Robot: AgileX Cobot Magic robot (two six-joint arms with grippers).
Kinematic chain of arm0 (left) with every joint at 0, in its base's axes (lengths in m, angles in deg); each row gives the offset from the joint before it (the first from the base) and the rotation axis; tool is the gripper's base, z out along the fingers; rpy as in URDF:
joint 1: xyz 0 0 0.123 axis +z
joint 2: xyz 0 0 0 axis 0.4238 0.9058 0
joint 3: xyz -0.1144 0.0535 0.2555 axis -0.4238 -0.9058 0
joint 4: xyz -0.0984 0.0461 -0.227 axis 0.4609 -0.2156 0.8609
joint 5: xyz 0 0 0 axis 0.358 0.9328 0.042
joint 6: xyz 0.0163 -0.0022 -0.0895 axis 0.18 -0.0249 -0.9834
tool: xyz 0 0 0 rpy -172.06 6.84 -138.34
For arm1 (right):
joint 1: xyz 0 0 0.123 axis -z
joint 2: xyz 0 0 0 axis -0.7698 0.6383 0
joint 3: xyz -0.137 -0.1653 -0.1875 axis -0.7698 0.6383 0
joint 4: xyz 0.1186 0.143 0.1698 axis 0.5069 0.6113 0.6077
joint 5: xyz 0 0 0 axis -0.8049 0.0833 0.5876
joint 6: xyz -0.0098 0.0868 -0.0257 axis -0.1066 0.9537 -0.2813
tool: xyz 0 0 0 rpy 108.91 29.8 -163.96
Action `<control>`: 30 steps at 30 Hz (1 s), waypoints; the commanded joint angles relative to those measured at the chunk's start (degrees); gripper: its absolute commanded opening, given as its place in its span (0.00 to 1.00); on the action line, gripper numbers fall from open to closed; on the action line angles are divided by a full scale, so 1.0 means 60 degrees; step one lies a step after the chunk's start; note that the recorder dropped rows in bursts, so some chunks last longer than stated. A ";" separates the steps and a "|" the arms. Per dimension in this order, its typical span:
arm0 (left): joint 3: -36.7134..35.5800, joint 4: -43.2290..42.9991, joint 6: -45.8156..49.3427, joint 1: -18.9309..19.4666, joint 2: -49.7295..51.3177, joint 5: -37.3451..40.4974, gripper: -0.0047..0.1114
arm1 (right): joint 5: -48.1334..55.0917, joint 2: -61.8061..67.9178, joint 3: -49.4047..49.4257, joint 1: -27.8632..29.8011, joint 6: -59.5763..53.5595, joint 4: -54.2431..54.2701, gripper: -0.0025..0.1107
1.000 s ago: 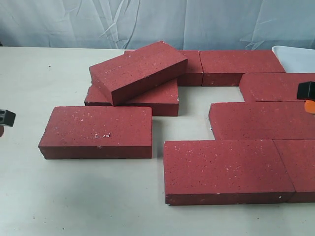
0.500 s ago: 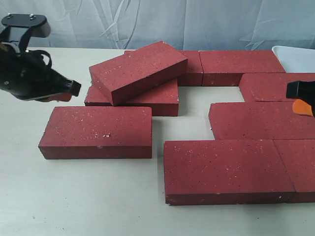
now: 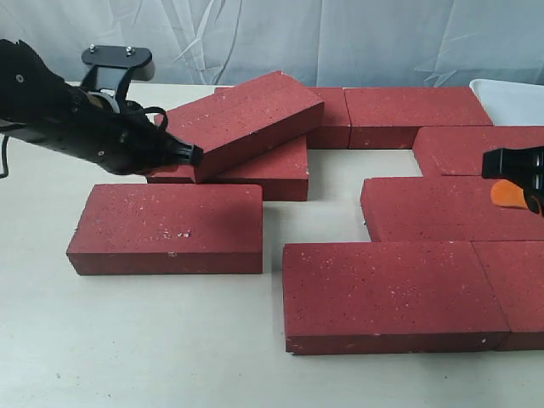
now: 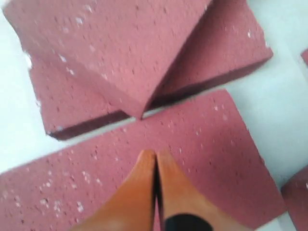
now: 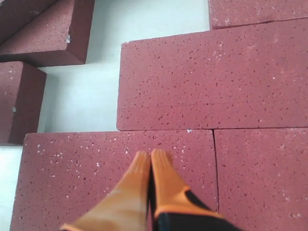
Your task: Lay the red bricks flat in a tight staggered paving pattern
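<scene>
Nearest the camera, two of the dark red, white-flecked rectangular paver bricks (image 3: 395, 293) lie flat, end to end, on the pale beige table (image 3: 127, 340), meeting at a tight seam. The right gripper (image 5: 151, 155) hovers over the left one of the pair, its orange fingers (image 5: 166, 178) pressed together and holding nothing. Behind the pair a third brick (image 3: 450, 208) lies flat against them, offset sideways from their seam.

To the left, apart from this group, a lone brick (image 3: 166, 228) lies flat. The left gripper (image 4: 155, 156) hangs above it, its fingers also closed tip to tip and empty.

Just beyond, a tilted brick (image 3: 242, 119) rests slanted on a flat brick (image 3: 263, 170) beneath it. The black left arm (image 3: 76, 127) reaches to its low end.

Farther back, a back row (image 3: 416, 115) of more bricks lies flat, with an edge brick (image 3: 476, 149) lying at the right. Behind them are a white object (image 3: 510, 98) and a pale blue-grey cloth backdrop (image 3: 340, 38).
</scene>
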 commanded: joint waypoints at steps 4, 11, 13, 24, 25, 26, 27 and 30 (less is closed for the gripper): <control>0.0718 0.0008 -0.0016 0.0170 -0.0028 -0.0752 0.04 | -0.0181 -0.0012 -0.0065 -0.0026 -0.0236 0.0115 0.02; 0.1736 -0.0014 -0.0035 0.1256 -0.0028 0.0171 0.04 | -0.0365 0.0780 -0.0857 -0.0026 -0.0327 0.0224 0.02; 0.1770 -0.0031 -0.0035 0.1520 -0.0028 0.0356 0.04 | -0.0365 0.1213 -0.1290 -0.0026 -0.0327 0.0224 0.02; 0.1752 0.0101 -0.0035 0.1911 0.0699 0.0784 0.04 | -0.0341 0.3795 -0.3285 -0.0543 -0.0507 0.0372 0.02; 0.1752 0.0166 -0.0035 0.1911 0.0805 0.0784 0.04 | -0.0341 0.3968 -0.3328 -0.0710 -0.0527 0.0372 0.02; 0.1752 0.0170 -0.0035 0.1911 0.0950 0.0784 0.04 | -0.0341 0.4127 -0.3355 -0.0885 -0.0638 0.0372 0.02; 0.1752 0.0170 -0.0035 0.1911 0.1036 0.0784 0.04 | -0.0341 0.4279 -0.3398 -0.1079 -0.0708 0.0372 0.02; 0.1752 0.0288 -0.0035 0.1911 0.1359 0.0784 0.04 | -0.0395 0.4596 -0.3398 -0.1548 -0.0858 0.0355 0.02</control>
